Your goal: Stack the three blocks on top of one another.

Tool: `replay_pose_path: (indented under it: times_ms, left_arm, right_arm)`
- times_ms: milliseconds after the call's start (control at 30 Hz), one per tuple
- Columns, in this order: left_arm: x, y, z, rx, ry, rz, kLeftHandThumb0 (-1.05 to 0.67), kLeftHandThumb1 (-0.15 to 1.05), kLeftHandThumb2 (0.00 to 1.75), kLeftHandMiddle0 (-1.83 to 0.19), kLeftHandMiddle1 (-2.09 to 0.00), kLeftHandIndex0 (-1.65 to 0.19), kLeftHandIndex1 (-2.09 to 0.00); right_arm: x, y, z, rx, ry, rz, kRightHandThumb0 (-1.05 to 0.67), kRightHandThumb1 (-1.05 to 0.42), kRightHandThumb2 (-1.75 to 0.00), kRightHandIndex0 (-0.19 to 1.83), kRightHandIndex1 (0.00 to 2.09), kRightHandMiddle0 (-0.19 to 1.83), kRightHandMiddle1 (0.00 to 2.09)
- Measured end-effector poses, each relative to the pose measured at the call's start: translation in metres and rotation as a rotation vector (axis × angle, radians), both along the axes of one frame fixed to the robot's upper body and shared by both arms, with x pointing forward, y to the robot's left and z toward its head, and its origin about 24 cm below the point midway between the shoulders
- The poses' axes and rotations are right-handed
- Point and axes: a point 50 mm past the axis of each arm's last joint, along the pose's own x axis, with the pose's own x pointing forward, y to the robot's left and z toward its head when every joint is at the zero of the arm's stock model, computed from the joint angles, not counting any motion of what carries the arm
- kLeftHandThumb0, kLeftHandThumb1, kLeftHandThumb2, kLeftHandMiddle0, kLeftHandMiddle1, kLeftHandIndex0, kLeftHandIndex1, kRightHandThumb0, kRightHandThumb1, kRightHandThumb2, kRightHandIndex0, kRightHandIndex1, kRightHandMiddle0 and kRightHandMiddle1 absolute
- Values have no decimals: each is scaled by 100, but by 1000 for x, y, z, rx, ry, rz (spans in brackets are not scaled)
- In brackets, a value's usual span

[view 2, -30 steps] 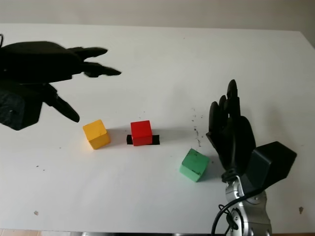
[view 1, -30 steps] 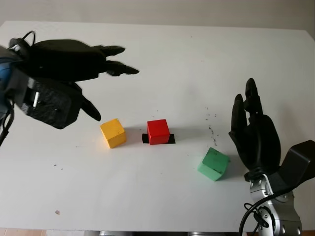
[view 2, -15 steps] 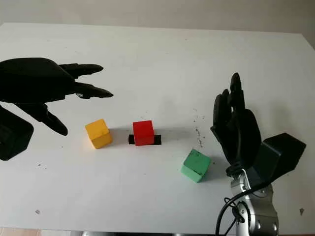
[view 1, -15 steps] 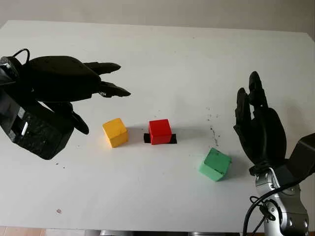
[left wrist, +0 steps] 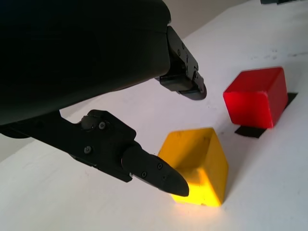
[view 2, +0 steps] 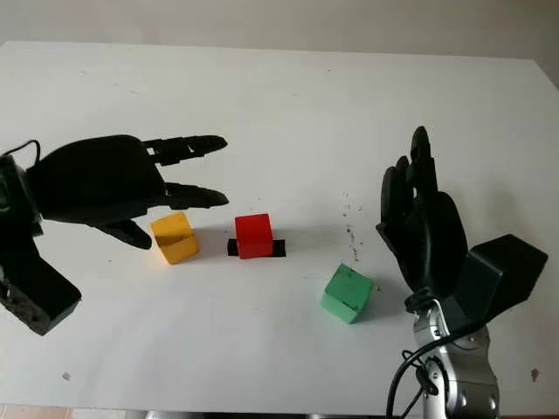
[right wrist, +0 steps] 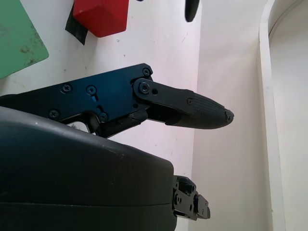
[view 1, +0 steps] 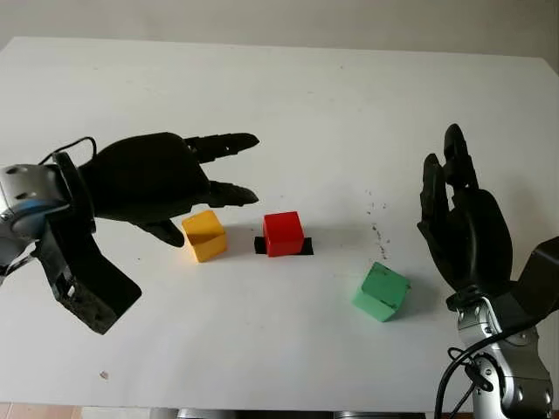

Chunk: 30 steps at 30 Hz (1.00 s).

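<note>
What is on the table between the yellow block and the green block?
The red block stands between the yellow block and the green block, on a strip of black tape, as the left eye view shows.

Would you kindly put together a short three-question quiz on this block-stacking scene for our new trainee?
1. True or false: the red block already sits on top of the yellow block.
2. Which hand is closest to the yellow block? A) left hand B) right hand
3. Fill in: the red block stands on a strip of ____ tape.

Key:
1. False; all three blocks, the green block included, lie apart on the white table.
2. A; the open left hand is just beside and above the yellow block, while the open right hand is beside the green block.
3. Black.
</note>
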Motion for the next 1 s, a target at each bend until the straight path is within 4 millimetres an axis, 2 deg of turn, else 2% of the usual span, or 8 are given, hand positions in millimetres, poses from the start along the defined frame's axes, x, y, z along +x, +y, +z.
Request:
replay_pose_path:
  times_ms: [200, 500, 633, 767, 867, 1000]
  left_arm:
    - [7, 3, -10, 69, 18, 33, -52, 83, 6, 9, -5, -47, -13]
    - [13, 4, -9, 123, 4, 65, -61, 85, 6, 9, -5, -44, -11]
    - [15, 6, -10, 122, 8, 79, -63, 86, 6, 6, -6, -51, -14]
    - [16, 6, -12, 80, 13, 66, -59, 90, 6, -2, -6, -60, -29]
    - [17, 6, -14, 51, 26, 53, -57, 91, 5, -6, -6, -45, -69]
    - [16, 6, -14, 6, 47, 36, -57, 90, 5, -8, -6, -38, -89]
  right_arm:
    - [-3, -1, -2, -2, 7, -3, -70, -105, -62, -19, 0, -19, 0]
    - [-5, -2, -1, -5, 3, -7, -69, -105, -63, -19, 0, -19, 0]
    - [-5, -2, -1, -5, 3, -6, -70, -105, -63, -19, 0, -19, 0]
    - [-6, -3, -1, 0, 3, -6, -70, -105, -61, -19, 0, -19, 0]
    - [-6, -4, -2, -1, 5, -7, -69, -105, -61, -19, 0, -19, 0]
    - [-8, -5, -4, -5, 10, -14, -69, -105, -61, -19, 0, -19, 0]
